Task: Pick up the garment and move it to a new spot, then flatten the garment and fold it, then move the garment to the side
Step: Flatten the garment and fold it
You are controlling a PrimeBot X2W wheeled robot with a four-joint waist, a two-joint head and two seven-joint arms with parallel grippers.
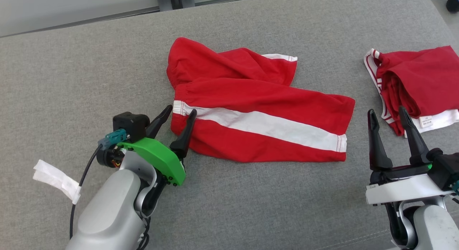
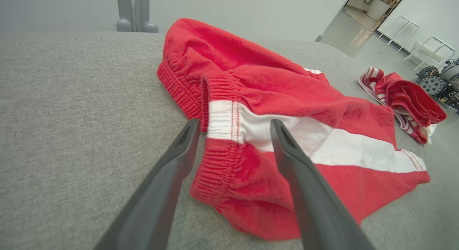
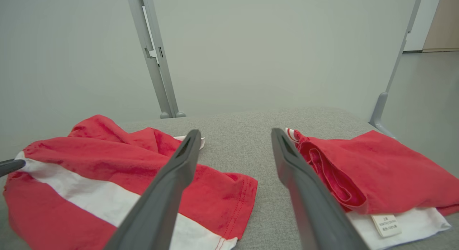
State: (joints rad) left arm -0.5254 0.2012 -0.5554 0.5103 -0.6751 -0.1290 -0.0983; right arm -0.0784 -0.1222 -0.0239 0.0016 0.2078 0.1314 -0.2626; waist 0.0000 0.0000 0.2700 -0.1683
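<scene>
Straddling the waistband (image 2: 211, 171) of the shorts (image 1: 258, 99), jaws apart, the left gripper (image 1: 181, 110) should dip and pinch both layers; the right gripper (image 1: 386, 111), also apart, hovers off their hem (image 1: 345, 135).

Nothing here can be read for certain. The one printed thing is a small white tag (image 1: 426, 121) on the white lower edge of the folded red garment (image 1: 426, 74) at the robot's right. It carries a few short lines of dark print, seen in both the head view and the right wrist view, all too small and blurred to make out as letters or numbers.
</scene>
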